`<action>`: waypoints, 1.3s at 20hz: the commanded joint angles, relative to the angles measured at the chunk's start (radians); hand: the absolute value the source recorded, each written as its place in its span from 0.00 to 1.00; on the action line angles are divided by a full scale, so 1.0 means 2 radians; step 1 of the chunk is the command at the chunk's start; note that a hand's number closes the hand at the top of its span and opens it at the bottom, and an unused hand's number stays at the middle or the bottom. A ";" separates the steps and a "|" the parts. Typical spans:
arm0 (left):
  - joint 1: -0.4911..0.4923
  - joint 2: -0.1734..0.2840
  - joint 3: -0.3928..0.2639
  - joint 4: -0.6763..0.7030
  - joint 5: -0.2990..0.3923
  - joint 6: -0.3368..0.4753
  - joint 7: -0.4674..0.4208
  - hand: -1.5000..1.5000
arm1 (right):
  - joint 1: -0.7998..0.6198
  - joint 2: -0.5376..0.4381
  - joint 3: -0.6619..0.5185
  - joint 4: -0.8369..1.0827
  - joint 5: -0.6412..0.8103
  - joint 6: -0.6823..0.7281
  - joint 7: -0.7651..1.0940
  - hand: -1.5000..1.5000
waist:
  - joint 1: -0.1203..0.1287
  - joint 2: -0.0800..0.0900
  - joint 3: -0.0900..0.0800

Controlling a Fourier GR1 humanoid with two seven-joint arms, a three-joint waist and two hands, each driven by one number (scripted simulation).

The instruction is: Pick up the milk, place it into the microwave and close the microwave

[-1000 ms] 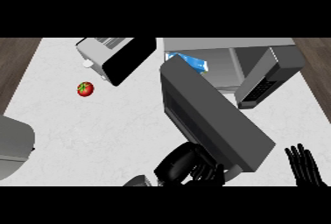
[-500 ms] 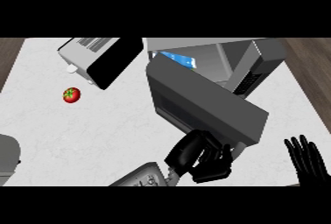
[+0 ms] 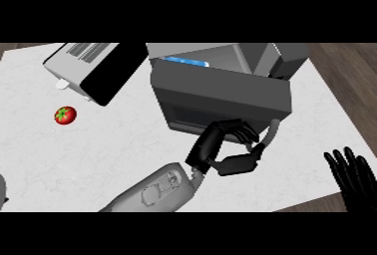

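Note:
The milk (image 3: 188, 62), a blue and white carton, shows only as a strip inside the grey microwave (image 3: 254, 57) at the top centre, above the door's upper edge. The dark microwave door (image 3: 221, 94) is swung partly across the opening and hides most of the inside. My left hand (image 3: 225, 147) is against the door's lower edge with its fingers curled on the panel and its thumb below, next to the grey door handle (image 3: 271, 132). At the lower right edge my right hand (image 3: 353, 172) rests open, fingers up.
A white and black toaster (image 3: 92, 67) lies at the upper left. A red tomato (image 3: 65, 115) sits on the white counter (image 3: 88, 159) to the left. The counter's right edge (image 3: 335, 104) borders wooden floor.
The microwave door has swung further toward the opening, hiding more of the milk. My left hand has moved forward and up with the door. The right hand has stayed at the lower right.

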 commanded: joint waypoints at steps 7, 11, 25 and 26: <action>-0.075 0.000 0.064 0.056 0.089 0.039 -0.052 1.00 | 0.012 -0.024 0.017 -0.057 -0.039 0.044 0.018 0.00 | -0.038 0.010 0.000; -0.094 0.000 0.077 0.087 0.115 0.030 -0.074 1.00 | 0.012 -0.030 0.016 -0.067 -0.057 0.043 0.035 0.00 | -0.045 0.017 0.000; -0.133 0.000 0.095 0.144 0.160 0.031 -0.122 1.00 | 0.018 -0.057 0.011 -0.115 -0.106 0.056 0.067 0.00 | -0.069 0.024 0.001; -0.131 0.000 0.096 0.145 0.162 0.032 -0.129 1.00 | 0.018 -0.062 0.006 -0.116 -0.112 0.060 0.068 0.00 | -0.069 0.023 0.002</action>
